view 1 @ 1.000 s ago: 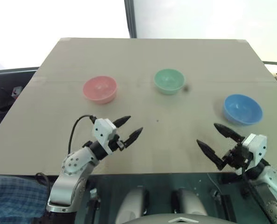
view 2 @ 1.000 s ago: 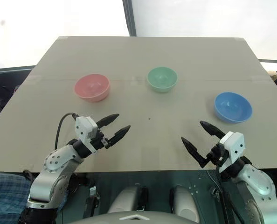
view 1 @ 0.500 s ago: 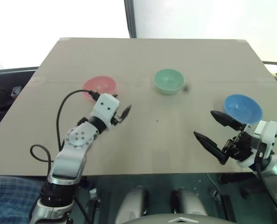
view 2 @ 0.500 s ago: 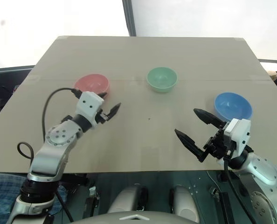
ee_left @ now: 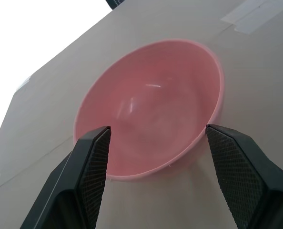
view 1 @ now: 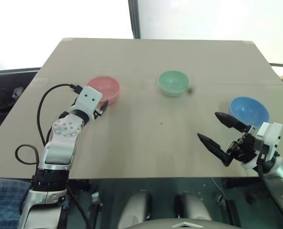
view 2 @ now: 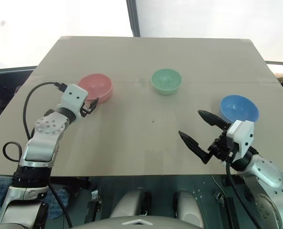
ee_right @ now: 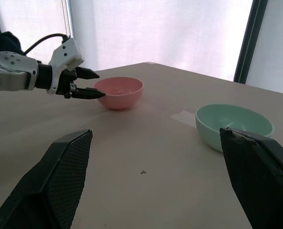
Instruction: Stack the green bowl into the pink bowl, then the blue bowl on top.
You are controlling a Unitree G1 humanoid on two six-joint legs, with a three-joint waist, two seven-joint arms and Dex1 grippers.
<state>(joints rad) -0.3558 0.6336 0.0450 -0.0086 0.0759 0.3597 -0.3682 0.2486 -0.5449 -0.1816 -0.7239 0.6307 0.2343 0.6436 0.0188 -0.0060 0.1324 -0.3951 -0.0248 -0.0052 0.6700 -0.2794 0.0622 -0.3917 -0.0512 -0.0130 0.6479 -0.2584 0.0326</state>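
Bowls stand apart on the table [view 1: 146, 52]: pink bowl [view 1: 105, 88] far left, green bowl [view 1: 173, 82] centre, blue bowl [view 1: 248, 111] right. Left gripper [ee_right: 89, 84] flanks the pink bowl's near rim, jaws apart, holding nothing. Right gripper [view 1: 221, 135] hovers wide open, empty, near right.

pink bowl [view 1: 105, 88]: upright, empty, table's left.
green bowl [view 1: 173, 82]: upright, empty, centre-far.
blue bowl [view 1: 249, 111]: upright, empty, right, apart.
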